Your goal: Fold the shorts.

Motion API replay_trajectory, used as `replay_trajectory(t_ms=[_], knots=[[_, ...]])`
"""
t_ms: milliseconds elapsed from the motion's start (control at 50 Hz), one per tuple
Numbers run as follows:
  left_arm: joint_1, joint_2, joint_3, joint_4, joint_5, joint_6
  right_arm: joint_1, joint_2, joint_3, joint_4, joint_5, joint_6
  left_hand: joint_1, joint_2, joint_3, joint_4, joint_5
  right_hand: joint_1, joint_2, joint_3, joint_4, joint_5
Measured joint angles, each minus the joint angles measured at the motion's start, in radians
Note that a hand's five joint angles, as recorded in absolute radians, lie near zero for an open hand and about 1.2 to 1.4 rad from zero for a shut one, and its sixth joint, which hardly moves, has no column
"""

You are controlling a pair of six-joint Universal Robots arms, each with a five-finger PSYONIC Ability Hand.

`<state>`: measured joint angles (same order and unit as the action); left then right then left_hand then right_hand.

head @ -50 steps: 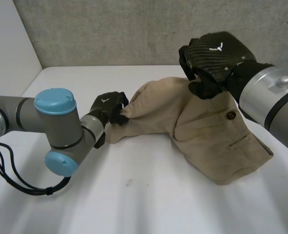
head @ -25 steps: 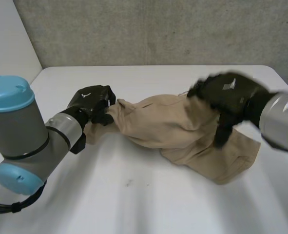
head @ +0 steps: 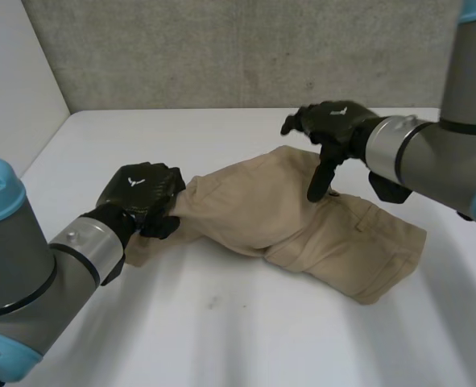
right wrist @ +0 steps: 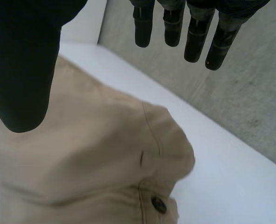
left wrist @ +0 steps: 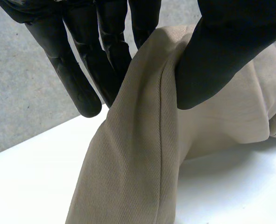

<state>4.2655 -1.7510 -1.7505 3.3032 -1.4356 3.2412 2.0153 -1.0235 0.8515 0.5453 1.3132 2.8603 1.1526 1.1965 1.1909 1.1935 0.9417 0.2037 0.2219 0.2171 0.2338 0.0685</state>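
The tan shorts [head: 302, 226] lie crumpled across the middle of the white table [head: 221, 339], with a button [right wrist: 158, 204] showing on the right part. My left hand [head: 141, 193] is shut on the shorts' left end. In its wrist view the thumb [left wrist: 222, 51] and fingers [left wrist: 100, 60] pinch a fold of the cloth [left wrist: 142, 154]. My right hand [head: 330, 129] hovers open just above the shorts' far right part, thumb pointing down at the cloth. Seen from its wrist, its straight fingers [right wrist: 175, 23] hold nothing above the shorts [right wrist: 91, 154].
A grey wall [head: 221, 48] runs along the table's far edge and a white panel [head: 12, 97] stands at the far left. Bare tabletop lies in front of the shorts and behind them.
My right hand has let go of the shorts and opened; the raised cloth has dropped onto the table. My left hand has pulled its end leftward and nearer.
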Motion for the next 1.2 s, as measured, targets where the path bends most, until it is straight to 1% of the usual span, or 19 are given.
replay_trajectory(t_ms=[120, 220, 260, 380, 500, 580, 680, 720, 740, 820, 900, 920, 940, 960, 1000, 1020, 1140, 1160, 1200], knots=[[-0.003, 0.043, -0.038, 0.001, 0.000, -0.002, 0.002, 0.115, -0.087, 0.021, -0.006, -0.099, 0.000, 0.000, 0.000, 0.000, 0.000, 0.000, 0.000, 0.000, 0.000, 0.000], [-0.018, 0.077, -0.087, 0.001, 0.001, -0.003, 0.002, 0.193, -0.133, 0.011, -0.045, -0.161, 0.000, 0.000, 0.000, 0.000, 0.000, 0.000, 0.000, 0.000, 0.000, 0.000], [-0.025, 0.082, -0.098, 0.001, 0.001, -0.003, 0.003, 0.199, -0.134, 0.006, -0.056, -0.176, 0.000, 0.000, 0.000, 0.000, 0.000, 0.000, 0.000, 0.000, 0.000, 0.000], [-0.104, 0.110, -0.179, 0.000, 0.000, -0.003, 0.034, 0.198, -0.115, -0.065, -0.118, -0.292, 0.000, 0.000, 0.000, 0.000, 0.000, 0.000, 0.000, 0.000, 0.000, 0.000], [-0.189, 0.128, -0.232, -0.002, -0.005, -0.001, 0.071, 0.180, -0.092, -0.147, -0.144, -0.375, 0.000, 0.000, 0.000, 0.000, 0.000, 0.000, 0.000, 0.000, 0.000, 0.000], [-0.237, 0.151, -0.258, -0.002, -0.010, 0.000, 0.107, 0.180, -0.074, -0.187, -0.160, -0.464, 0.000, 0.001, 0.000, 0.000, 0.000, 0.000, 0.000, 0.001, 0.000, 0.000], [-0.259, 0.181, -0.277, -0.002, -0.013, 0.000, 0.130, 0.203, -0.057, -0.193, -0.161, -0.554, 0.000, 0.002, 0.000, 0.000, 0.000, 0.000, 0.001, 0.002, 0.000, 0.000], [-0.261, 0.192, -0.283, -0.003, -0.013, 0.000, 0.132, 0.207, -0.056, -0.193, -0.160, -0.563, 0.000, 0.002, 0.000, 0.000, 0.000, 0.000, 0.002, 0.002, 0.000, 0.000], [-0.261, 0.197, -0.286, -0.003, -0.014, 0.000, 0.139, 0.230, -0.050, -0.192, -0.151, -0.616, 0.000, 0.002, 0.000, 0.000, 0.000, 0.000, 0.002, 0.002, 0.000, 0.000], [-0.260, 0.214, -0.298, -0.003, -0.013, 0.001, 0.142, 0.261, -0.049, -0.194, -0.126, -0.678, 0.000, 0.002, 0.000, 0.000, 0.000, 0.003, 0.004, 0.002, 0.003, 0.001], [-0.258, 0.226, -0.313, -0.004, -0.013, 0.001, 0.143, 0.285, -0.059, -0.200, -0.097, -0.716, 0.000, 0.002, 0.000, 0.000, 0.000, 0.248, 0.296, 0.297, 0.265, 0.229], [-0.258, 0.228, -0.318, -0.003, -0.013, 0.002, 0.142, 0.289, -0.064, -0.204, -0.089, -0.722, 0.000, 0.002, 0.000, 0.000, 0.000, 0.248, 0.296, 0.297, 0.265, 0.229], [-0.256, 0.230, -0.322, -0.003, -0.013, 0.002, 0.142, 0.290, -0.069, -0.210, -0.083, -0.727, 0.000, 0.002, 0.000, 0.000, 0.000, 0.660, 0.785, 0.768, 0.763, 0.619], [-0.255, 0.230, -0.324, -0.003, -0.013, 0.002, 0.142, 0.289, -0.073, -0.218, -0.078, -0.728, 0.000, 0.002, 0.000, 0.000, 0.000, 0.709, 0.875, 0.848, 0.843, 0.702], [-0.250, 0.230, -0.328, -0.003, -0.014, 0.002, 0.142, 0.282, -0.080, -0.238, -0.068, -0.727, 0.000, 0.002, 0.000, 0.001, 0.000, 0.709, 0.875, 0.848, 0.843, 0.702], [-0.244, 0.230, -0.329, -0.002, -0.014, 0.002, 0.142, 0.270, -0.086, -0.261, -0.057, -0.723, 0.000, 0.002, 0.000, 0.003, 0.002, 0.764, 0.955, 0.955, 0.952, 0.820], [-0.197, 0.229, -0.320, 0.002, -0.017, 0.002, 0.141, 0.183, -0.064, -0.344, 0.004, -0.682, 0.000, 0.002, 0.000, 0.004, 0.031, 0.764, 0.955, 0.956, 0.954, 0.820], [-0.155, 0.230, -0.298, 0.005, -0.027, 0.002, 0.140, 0.094, -0.014, -0.387, 0.049, -0.646, 0.000, 0.002, 0.000, 0.004, 0.032, 0.771, 0.954, 0.960, 0.954, 0.820], [-0.137, 0.232, -0.283, 0.006, -0.037, 0.002, 0.139, 0.047, 0.017, -0.399, 0.067, -0.632, 0.000, 0.002, 0.000, 0.004, 0.032, 0.771, 0.954, 0.962, 0.954, 0.820]])
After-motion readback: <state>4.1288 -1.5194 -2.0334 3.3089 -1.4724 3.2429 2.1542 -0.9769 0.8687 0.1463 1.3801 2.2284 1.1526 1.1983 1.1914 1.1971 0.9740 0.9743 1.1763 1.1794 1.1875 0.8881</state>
